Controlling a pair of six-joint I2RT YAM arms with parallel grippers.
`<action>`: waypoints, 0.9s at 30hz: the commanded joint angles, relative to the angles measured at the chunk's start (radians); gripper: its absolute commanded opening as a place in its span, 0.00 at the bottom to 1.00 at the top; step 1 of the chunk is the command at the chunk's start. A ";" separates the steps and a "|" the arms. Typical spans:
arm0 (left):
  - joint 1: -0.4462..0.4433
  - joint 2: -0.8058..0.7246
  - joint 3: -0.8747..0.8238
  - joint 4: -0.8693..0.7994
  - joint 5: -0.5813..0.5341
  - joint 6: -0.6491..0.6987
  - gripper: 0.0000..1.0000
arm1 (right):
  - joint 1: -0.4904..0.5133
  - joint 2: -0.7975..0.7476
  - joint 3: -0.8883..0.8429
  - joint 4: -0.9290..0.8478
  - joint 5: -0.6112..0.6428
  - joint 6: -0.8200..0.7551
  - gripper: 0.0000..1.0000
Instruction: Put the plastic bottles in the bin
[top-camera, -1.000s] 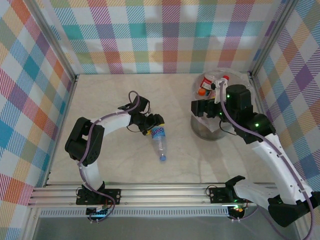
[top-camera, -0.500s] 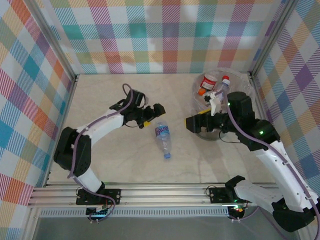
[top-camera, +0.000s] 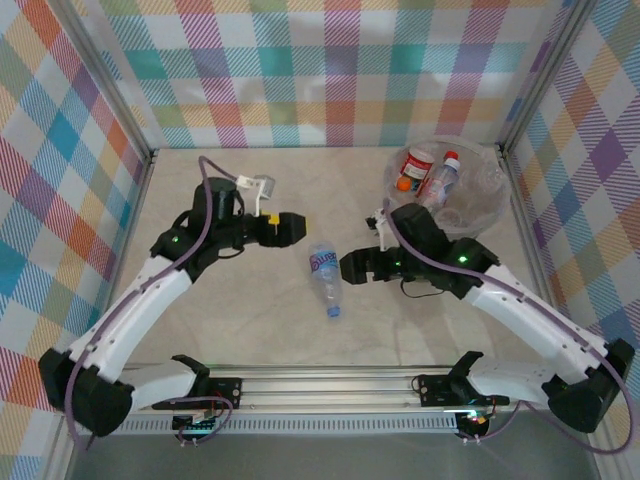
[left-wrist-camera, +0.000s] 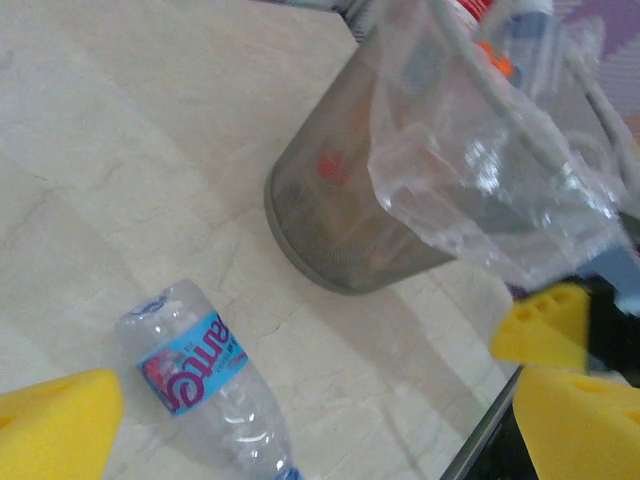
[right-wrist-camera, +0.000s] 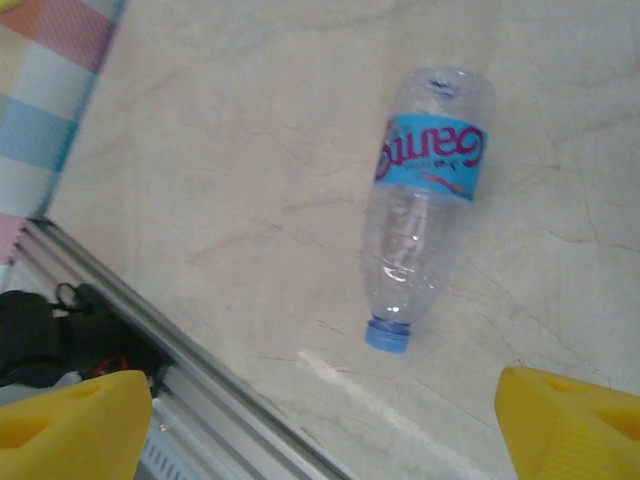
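The left claw (top-camera: 296, 228), which a second ago sat half closed at the blue-labelled water bottle (top-camera: 322, 277), has let go and drawn back to the side of it away from the bin (top-camera: 488, 190); its jaws now stand fully apart with nothing between them. In the left wrist view its yellow pads sit at the two lower corners, the bottle lies low between them, and the bin's grey wall and loose clear liner rise behind.

The right claw (top-camera: 349, 268) has left the bin's rim, where it hung a second ago, and come down between the bin and the bottle, still high above the table and well clear of the bottle. It is open and empty, its pads spread wide on either side of the bottle in the right wrist view.

The bottle has barely shifted: it lies on its side, its blue cap (right-wrist-camera: 388, 336) at the end farther from the bin. Inside the bin rest a red-labelled bottle (top-camera: 415, 163) and a red-capped bottle (top-camera: 441, 177).

The surface (top-camera: 240, 310) is pale beige with faint marble veining. Around the bin's corner of it stand pastel plaid walls (top-camera: 300, 70) held by aluminium posts (top-camera: 540, 70)
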 joint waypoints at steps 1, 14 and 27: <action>0.006 -0.092 -0.061 -0.053 0.048 0.154 1.00 | 0.038 0.054 0.000 0.042 0.140 0.087 0.88; 0.005 -0.476 -0.255 -0.114 0.081 0.260 1.00 | 0.082 0.330 0.022 0.188 0.167 0.191 0.88; 0.005 -0.541 -0.325 -0.115 0.086 0.269 1.00 | 0.099 0.603 0.136 0.260 0.128 0.203 0.93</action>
